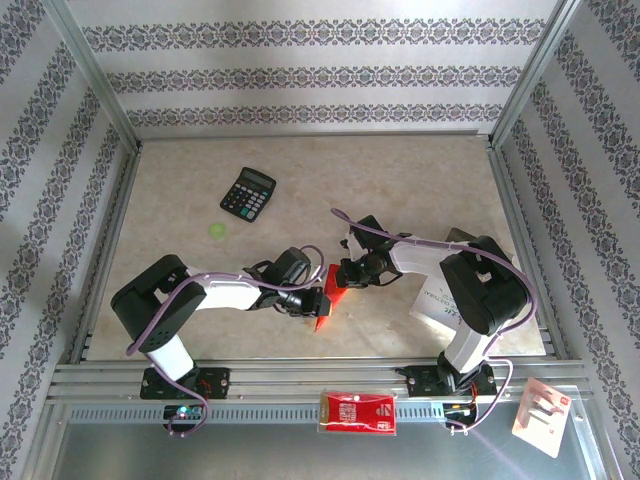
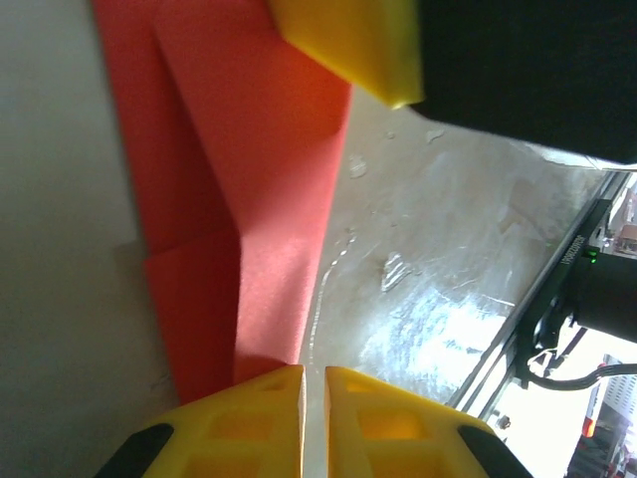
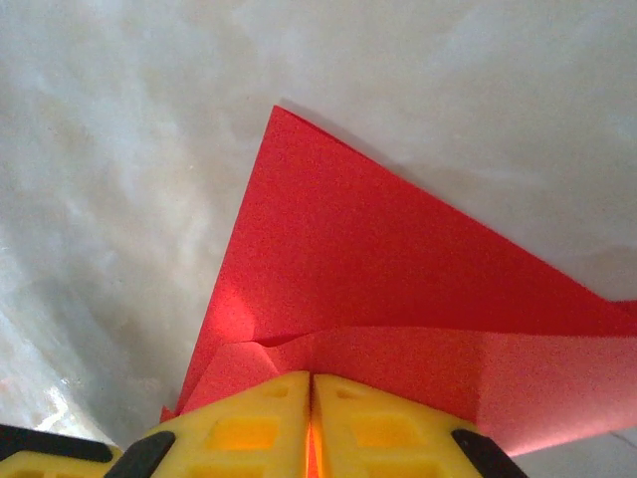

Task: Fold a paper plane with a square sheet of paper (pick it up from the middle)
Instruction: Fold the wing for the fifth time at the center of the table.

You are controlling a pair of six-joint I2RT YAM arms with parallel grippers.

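**Operator:** What does the top view give you?

**Spotter:** Your red paper [image 1: 330, 296] is near the front edge of the desk [image 1: 400, 190], about midway along it, between your two arms. Your left gripper [image 1: 319, 305] is at its near end and your right gripper [image 1: 343, 274] at its far end. The calculator [image 1: 247, 192] lies well apart, toward the back left corner. A white booklet [image 1: 432, 300] lies under your right arm, toward the front right corner.

**Operator:** And the left wrist view?

**Spotter:** The red paper [image 2: 249, 179] runs down the left half, creased along its length, to the tip of one yellow finger [image 2: 264, 418]. Your left gripper [image 2: 314, 383] has its fingers drawn together with just a sliver between them. You can't tell from here whether the sheet is nipped. A yellow finger of your right gripper [image 2: 343, 40] overlaps the paper's top end.

**Operator:** Right wrist?

**Spotter:** Your right gripper [image 3: 312, 398] is slightly open over the red paper [image 3: 368, 279], and red shows in the seam between the fingers. The sheet fans away to a sharp corner. A folded flap lies across it just ahead of your fingertips.
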